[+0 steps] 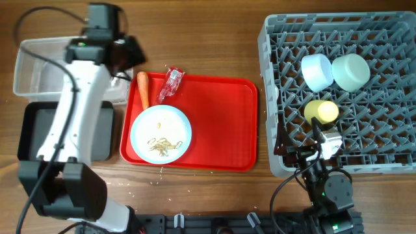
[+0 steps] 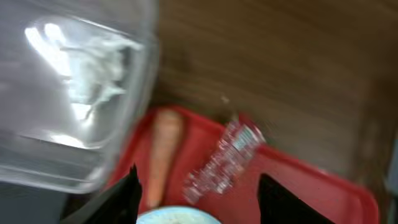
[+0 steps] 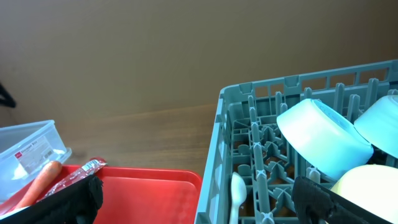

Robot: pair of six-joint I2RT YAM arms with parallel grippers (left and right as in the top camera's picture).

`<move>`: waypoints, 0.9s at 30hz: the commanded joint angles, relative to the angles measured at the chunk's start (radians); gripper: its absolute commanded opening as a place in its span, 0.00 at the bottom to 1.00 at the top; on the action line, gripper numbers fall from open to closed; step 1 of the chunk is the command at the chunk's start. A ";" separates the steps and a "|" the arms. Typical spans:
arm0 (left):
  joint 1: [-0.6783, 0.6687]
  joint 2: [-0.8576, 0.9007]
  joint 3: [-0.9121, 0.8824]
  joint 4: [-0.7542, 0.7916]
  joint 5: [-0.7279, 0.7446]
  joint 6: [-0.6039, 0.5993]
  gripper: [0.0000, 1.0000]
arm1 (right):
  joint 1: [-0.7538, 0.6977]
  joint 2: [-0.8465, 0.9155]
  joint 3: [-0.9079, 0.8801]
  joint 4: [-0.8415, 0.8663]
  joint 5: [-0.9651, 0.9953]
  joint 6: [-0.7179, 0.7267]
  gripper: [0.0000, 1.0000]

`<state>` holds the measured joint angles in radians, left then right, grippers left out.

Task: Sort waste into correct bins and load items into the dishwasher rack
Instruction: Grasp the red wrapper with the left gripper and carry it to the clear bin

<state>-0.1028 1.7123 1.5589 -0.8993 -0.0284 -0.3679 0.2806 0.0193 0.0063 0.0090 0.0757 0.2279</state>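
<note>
And there hung the left gripper (image 2: 196, 173), fingers apart with nothing between them, over the spot where the clear tub (image 1: 39, 68) at the desk's far left corner met the red tray (image 1: 221, 123) in the middle. A tissue (image 2: 93, 68) lay in that tub already.

Right beneath the parted jaws were the snack wrapper (image 1: 173, 83) and the carrot (image 1: 143, 90), side by side at the red tray's far left corner. The wrapper looked feather-light, thin and crinkly, and probably slick. I'd pinch it low across its narrow middle so it couldn't slide out. The carrot was the stiff one, firm and round and prone to roll, so a hold across its thick half should do.

The plate (image 1: 160, 134), with food scraps (image 1: 161, 143) on it, sat toward the near edge. The black tray (image 1: 29, 133) was at the left edge.

The left arm reached long from the near left corner, wrist tipped down toward the red tray. Over by the near edge of the dishwasher rack (image 1: 383, 162), the right gripper (image 3: 194, 186) hovered, fingers spread wide and empty. The bowls (image 1: 318, 70), yellow cup (image 1: 322, 110) and spoon (image 3: 237, 190) were in the rack.
</note>
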 commanded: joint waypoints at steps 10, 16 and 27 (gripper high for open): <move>-0.191 0.330 -0.065 0.143 -0.134 0.129 0.69 | 0.002 -0.008 -0.001 0.006 0.006 -0.018 1.00; -0.184 0.353 -0.068 0.177 -0.114 0.130 0.64 | 0.002 -0.008 -0.001 0.006 0.006 -0.017 1.00; -0.176 0.372 -0.073 0.189 -0.058 0.204 0.17 | 0.002 -0.008 -0.001 0.006 0.006 -0.018 1.00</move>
<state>-0.2897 2.0804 1.4670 -0.7013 -0.1001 -0.1757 0.2806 0.0193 0.0063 0.0090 0.0757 0.2279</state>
